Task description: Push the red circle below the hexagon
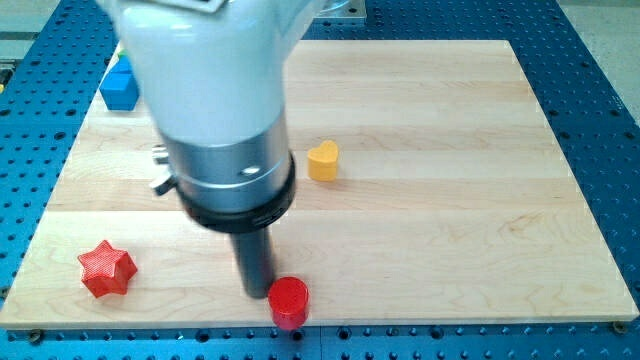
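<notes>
Red circle [289, 301] lies touching my tip [257, 294], at its three o'clock, near the wooden board's [450, 220] bottom edge. My tip is a bare rod, grasping nothing.

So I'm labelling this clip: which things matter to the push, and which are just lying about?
In the job: red circle; my tip, just to the view's left of it. No hexagon shows.
Lying about: red star; yellow heart; blue block.

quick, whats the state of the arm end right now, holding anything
No jaws on this arm, only a dark rod. My tip holds nothing; it sits just at the view's left of the red circle block, near the wooden board's bottom edge.
</notes>
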Controlling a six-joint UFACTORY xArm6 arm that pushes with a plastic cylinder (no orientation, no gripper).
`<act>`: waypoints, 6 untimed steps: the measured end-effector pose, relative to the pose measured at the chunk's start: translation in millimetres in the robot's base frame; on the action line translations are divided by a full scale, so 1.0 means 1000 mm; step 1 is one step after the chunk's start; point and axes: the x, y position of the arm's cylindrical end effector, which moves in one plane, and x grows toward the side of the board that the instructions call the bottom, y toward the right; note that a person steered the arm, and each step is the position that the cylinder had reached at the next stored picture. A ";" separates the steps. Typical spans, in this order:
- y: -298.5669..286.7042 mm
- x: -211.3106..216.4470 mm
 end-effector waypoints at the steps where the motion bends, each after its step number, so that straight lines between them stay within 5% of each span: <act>1: 0.039 -0.015; 3: 0.084 0.032; 5: 0.023 0.029; 6: 0.081 -0.026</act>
